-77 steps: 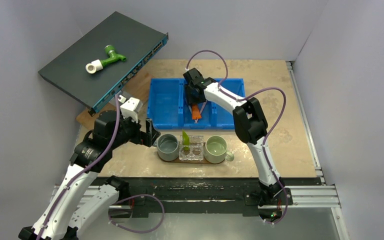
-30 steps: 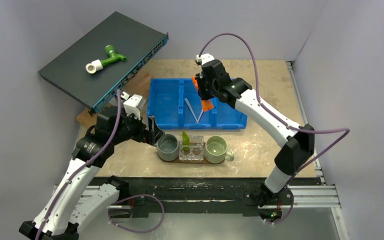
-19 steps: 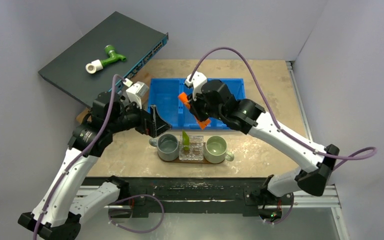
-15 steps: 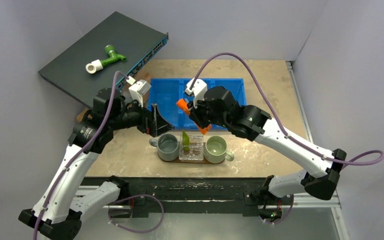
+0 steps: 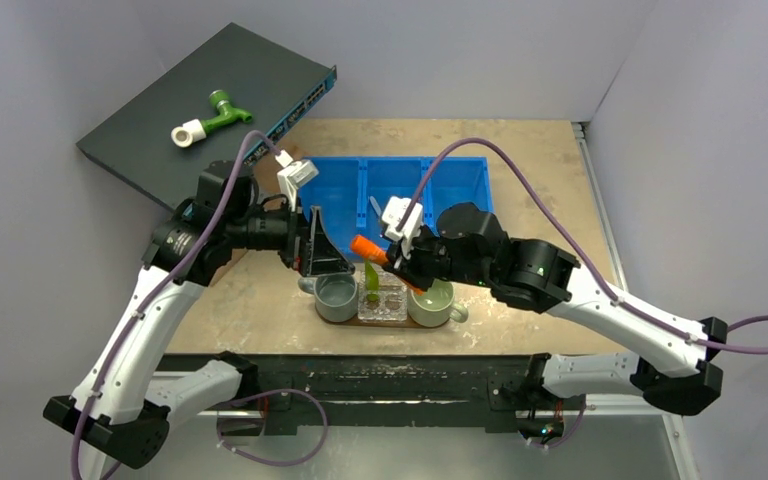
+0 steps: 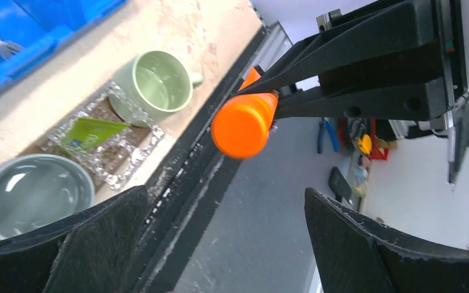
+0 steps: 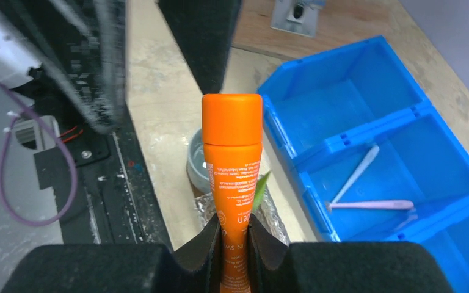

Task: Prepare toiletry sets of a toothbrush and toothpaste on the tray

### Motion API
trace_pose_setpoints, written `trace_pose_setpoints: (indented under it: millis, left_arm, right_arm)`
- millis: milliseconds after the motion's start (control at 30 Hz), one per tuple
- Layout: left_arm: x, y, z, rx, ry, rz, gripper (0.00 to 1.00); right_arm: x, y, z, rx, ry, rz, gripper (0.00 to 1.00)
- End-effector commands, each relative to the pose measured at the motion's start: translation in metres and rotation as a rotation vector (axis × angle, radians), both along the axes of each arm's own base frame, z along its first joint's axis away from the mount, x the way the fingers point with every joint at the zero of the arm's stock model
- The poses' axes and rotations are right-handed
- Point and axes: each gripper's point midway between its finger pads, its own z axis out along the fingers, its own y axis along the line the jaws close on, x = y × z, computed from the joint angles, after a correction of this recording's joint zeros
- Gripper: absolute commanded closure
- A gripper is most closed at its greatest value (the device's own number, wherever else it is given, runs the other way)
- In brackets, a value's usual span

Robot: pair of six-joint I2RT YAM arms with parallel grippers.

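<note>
The right end effector (image 7: 232, 235) is pinching the orange tube (image 7: 232, 152) around its middle, cap pointing left, above the tray (image 5: 385, 323) at the near middle of the counter. The left end effector (image 5: 325, 262) hangs spread and empty just left of the cap, so the two could collide. A grey mug (image 5: 337, 296), a glass dish (image 5: 382, 300) with the lime-green tube (image 5: 371, 275) and a green mug (image 5: 432, 297) crowd the tray, so lowering the tube may knock them. Both toothbrushes (image 7: 354, 177) lie in the blue bin (image 7: 342, 104) beyond.
</note>
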Motion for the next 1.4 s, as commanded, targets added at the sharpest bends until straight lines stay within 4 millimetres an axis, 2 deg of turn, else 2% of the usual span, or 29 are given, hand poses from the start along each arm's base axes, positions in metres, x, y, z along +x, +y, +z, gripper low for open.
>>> trace_pose_setpoints:
  millis: [0,233,433,833,1200,1367]
  left_arm:
    - [-0.021,-0.004,0.015,-0.051,0.025,-0.125,0.00]
    - [-0.037,-0.006,0.019,-0.092,0.064,-0.212,0.00]
    - [-0.042,-0.007,0.012,-0.107,0.117,-0.237,0.01]
    - [-0.052,-0.009,-0.016,-0.054,0.213,-0.265,0.18]
    - [-0.055,-0.009,-0.026,-0.019,0.214,-0.274,0.30]
    - [-0.059,-0.010,-0.029,-0.016,0.220,-0.291,0.42]
  right_arm:
    - [-0.020,0.010,0.025,0.053,-0.102,0.157,0.80]
    - [-0.028,0.023,0.024,-0.042,-0.169,0.234,0.80]
    - [-0.028,0.029,0.026,-0.090,-0.251,0.255,0.80]
    - [-0.030,0.036,0.032,-0.181,-0.360,0.274,0.80]
    - [-0.039,0.043,0.023,-0.256,-0.379,0.305,0.79]
    - [-0.040,0.046,0.019,-0.275,-0.377,0.306,0.78]
